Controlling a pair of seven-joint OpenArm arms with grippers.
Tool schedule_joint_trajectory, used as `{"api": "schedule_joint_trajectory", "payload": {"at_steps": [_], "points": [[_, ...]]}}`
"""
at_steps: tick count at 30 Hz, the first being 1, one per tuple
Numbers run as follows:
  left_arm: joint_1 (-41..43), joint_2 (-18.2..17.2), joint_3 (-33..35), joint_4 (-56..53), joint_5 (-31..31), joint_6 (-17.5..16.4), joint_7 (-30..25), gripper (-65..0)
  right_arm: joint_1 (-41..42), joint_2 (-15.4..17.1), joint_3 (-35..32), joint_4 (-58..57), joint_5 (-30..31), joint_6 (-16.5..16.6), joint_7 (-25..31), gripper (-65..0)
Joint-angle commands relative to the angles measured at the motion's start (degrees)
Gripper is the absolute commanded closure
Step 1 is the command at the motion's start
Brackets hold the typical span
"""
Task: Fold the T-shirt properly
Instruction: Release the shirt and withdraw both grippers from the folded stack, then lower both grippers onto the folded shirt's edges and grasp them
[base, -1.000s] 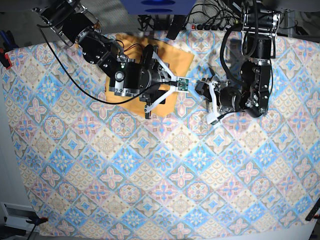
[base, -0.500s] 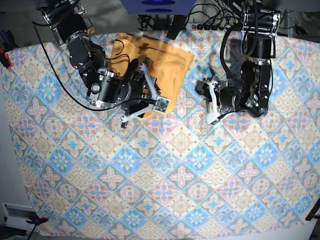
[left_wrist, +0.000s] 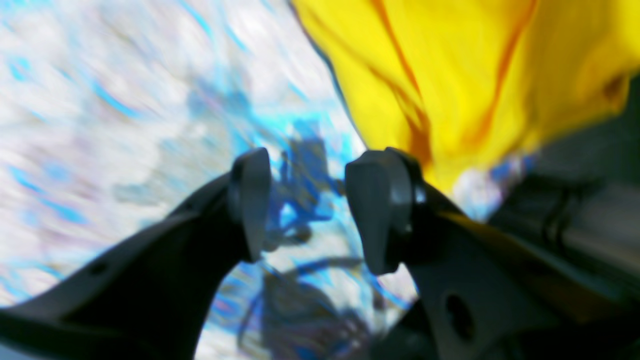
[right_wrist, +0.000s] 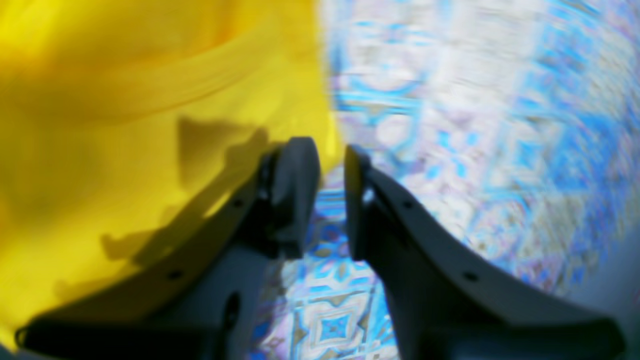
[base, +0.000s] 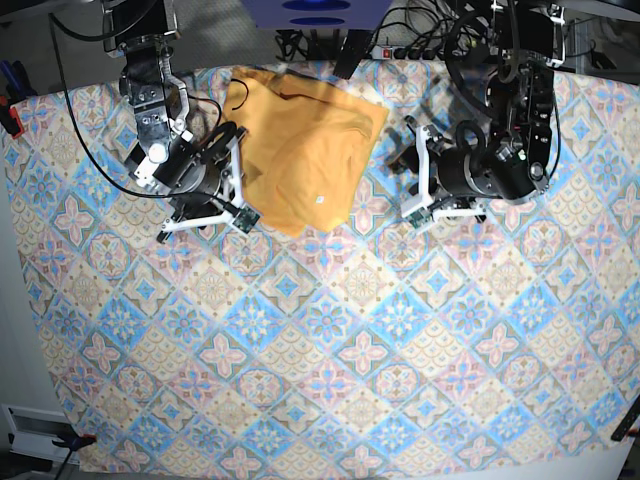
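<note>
Since a second ago, the right pincer (base: 205, 215) has swung off the mustard-yellow soft fabric T-shirt (base: 300, 150) to its left edge, jaws narrowly apart and empty over the blue-and-pink diamond-patterned tablecloth (base: 330, 360). The shirt lies folded in a rough square at the counter's far middle. To its right, the left pincer (base: 418, 180) hovers apart and empty. The fold looks nearly done; next the left pincer reaches in over the shirt to go on folding.
</note>
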Motion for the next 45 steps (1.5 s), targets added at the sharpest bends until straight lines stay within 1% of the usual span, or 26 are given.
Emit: {"api": "schedule_joint_trajectory", "payload": {"at_steps": [1,3,5,7,8,15,17,20,24,25,28,31,33,35,39,41,43,45], "points": [[0.61,-0.31,0.03,0.85,-0.99,-0.12,-0.40,-26.1,0.49,-0.34,1.57,0.69,-1.34,-0.10,0.17,-9.8],[2.28,-0.31,0.12,0.94,-0.90,-0.12,-0.40,-20.7,0.49,-1.31,3.77,0.61,-3.54,-0.10,0.08,-8.7],[3.51,-0.93,1.79,0.94,-0.90,-0.12,-0.40,-12.7,-0.12,-2.01,5.79,0.61,-6.62,-0.10,0.08,-8.5],[4.13,-1.72,4.25,0.94,-0.99,-0.12,-0.40,-8.6,-0.30,-2.18,6.32,0.61,-9.08,-0.10,0.17,-8.4],[4.30,-1.72,5.75,0.94,-0.81,-0.12,-0.40,-8.2,-0.30,-2.18,6.41,0.61,-9.87,-0.10,0.08,-8.3],[4.30,-1.98,17.09,0.94,-0.63,-0.12,-0.40,-8.1,-1.00,-2.18,7.02,0.52,-9.96,-0.10,0.08,-8.2],[4.30,-1.98,19.29,0.85,-0.55,-0.12,-0.40,-8.1,-1.09,-2.18,7.99,0.52,-9.96,-0.10,0.08,-8.2],[4.30,-2.07,19.90,0.85,-0.55,-0.12,-0.40,-7.9,-1.09,-2.27,10.63,0.43,-9.96,-0.10,0.08,-8.2],[4.39,-4.27,20.16,0.76,-0.37,-0.12,-0.40,-7.8,-1.18,-2.27,12.74,0.43,-9.96,-0.10,0.08,-8.2],[4.39,-4.97,20.16,0.76,0.33,-0.12,-0.40,-7.8,-1.26,-2.27,12.83,0.43,-9.96,-0.10,0.08,-8.2],[4.30,-4.88,20.25,0.67,4.73,-0.12,-0.40,-7.8,-2.14,-2.18,12.47,0.43,-9.96,-0.10,0.08,-8.4],[3.77,-4.80,23.77,0.59,8.07,-0.12,-0.40,-7.9,-2.32,-2.18,12.03,-0.36,-9.96,-0.10,0.08,-8.5],[2.19,-4.36,26.67,0.50,8.60,-0.12,-0.40,-7.9,-2.32,-2.18,11.60,-1.15,-9.96,-0.10,0.08,-8.5],[1.05,-2.95,28.08,-2.05,8.60,-0.12,-0.40,-7.9,-2.32,-2.27,11.86,-1.42,-9.96,-0.10,0.08,-8.5],[-1.85,-0.31,29.13,-13.22,8.60,-0.12,-0.40,-7.9,-1.88,-2.27,11.68,-1.50,-9.96,-0.10,0.08,-8.6],[-2.99,-0.22,30.89,-16.82,8.60,-0.12,-0.40,-7.9,-1.88,-2.27,11.51,-1.86,-9.87,-0.10,0.08,-8.6],[-3.08,-0.31,31.59,-17.35,8.68,-0.12,-0.40,-7.9,-1.88,-2.27,11.16,-3.00,-9.69,-0.10,0.08,-8.6],[-3.17,-0.31,31.68,-17.52,8.68,-0.12,-0.40,-7.9,-1.88,-2.36,8.96,-4.32,-9.69,-0.10,-0.01,-8.6]]}}
